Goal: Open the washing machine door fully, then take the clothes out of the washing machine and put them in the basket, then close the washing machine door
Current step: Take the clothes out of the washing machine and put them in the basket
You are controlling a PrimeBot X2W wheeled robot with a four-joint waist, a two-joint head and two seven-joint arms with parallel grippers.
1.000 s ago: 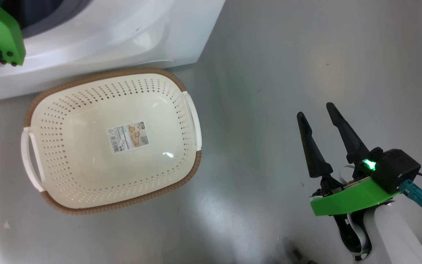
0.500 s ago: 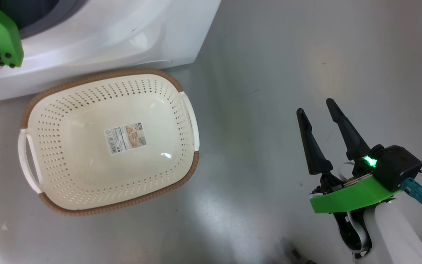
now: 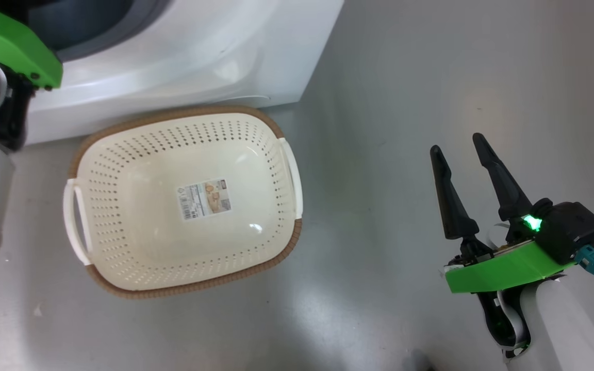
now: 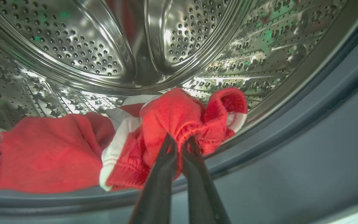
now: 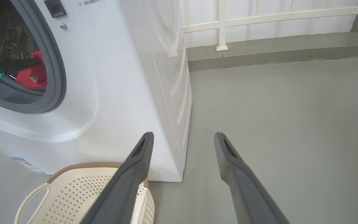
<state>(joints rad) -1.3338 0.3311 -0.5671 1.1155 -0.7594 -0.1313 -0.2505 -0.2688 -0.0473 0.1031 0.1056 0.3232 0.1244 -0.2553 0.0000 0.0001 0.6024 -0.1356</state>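
Smooth grey floor (image 3: 379,103), glossy, with pale glare patches; along its far edge a low grey kerb (image 5: 275,54) carries a white railing (image 5: 278,15), one post foot (image 5: 221,47) resting on the kerb.

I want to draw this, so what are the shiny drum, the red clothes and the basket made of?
The drum looks like polished steel: mirror-bright, with punched holes. The red clothes look like soft fuzzy fabric, maybe fleece, since they bunch into folds. The basket looks like smooth cream plastic with a glossy glint. Its brown rim looks woven, though it might be moulded.
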